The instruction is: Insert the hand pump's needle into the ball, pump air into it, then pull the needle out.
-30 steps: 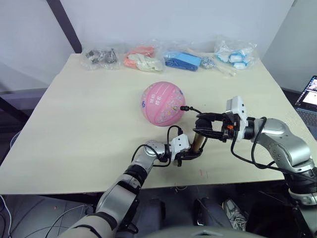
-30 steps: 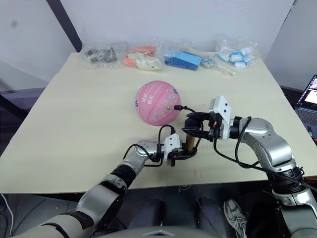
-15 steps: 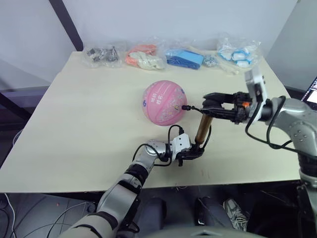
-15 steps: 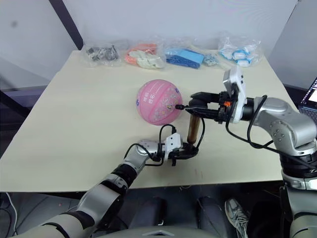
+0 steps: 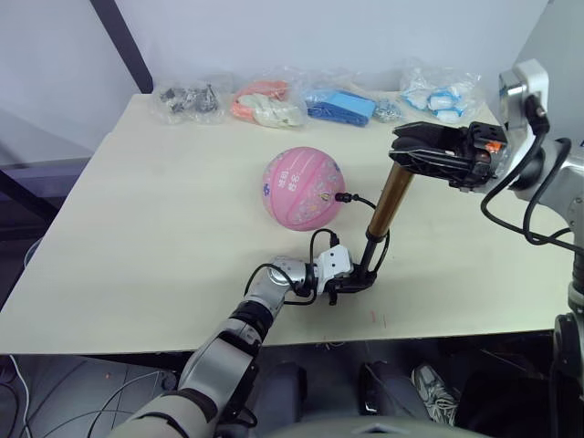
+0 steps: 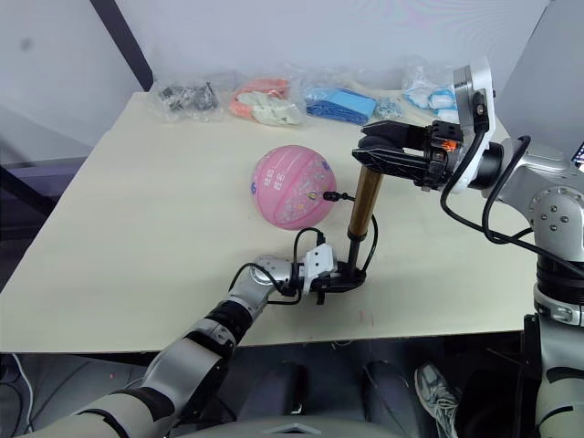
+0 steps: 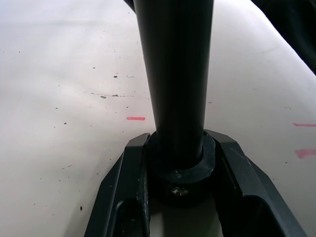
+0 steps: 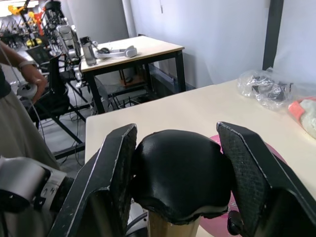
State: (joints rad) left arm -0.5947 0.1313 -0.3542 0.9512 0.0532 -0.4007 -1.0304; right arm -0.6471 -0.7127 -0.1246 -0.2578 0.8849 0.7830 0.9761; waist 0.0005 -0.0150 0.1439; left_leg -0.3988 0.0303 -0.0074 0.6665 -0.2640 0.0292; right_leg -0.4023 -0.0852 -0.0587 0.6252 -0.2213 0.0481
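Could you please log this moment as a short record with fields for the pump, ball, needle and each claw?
ball: pink ball resting on the table, hose fitting at its valve side
needle: fitting against the ball; the pin itself is too small to make out
hand pump: hand pump standing tilted, base on the table, handle end up
left claw: left claw shut on the pump's black base
right claw: right claw shut on the black handle at the top
background: plastic bags of small items along the far edge
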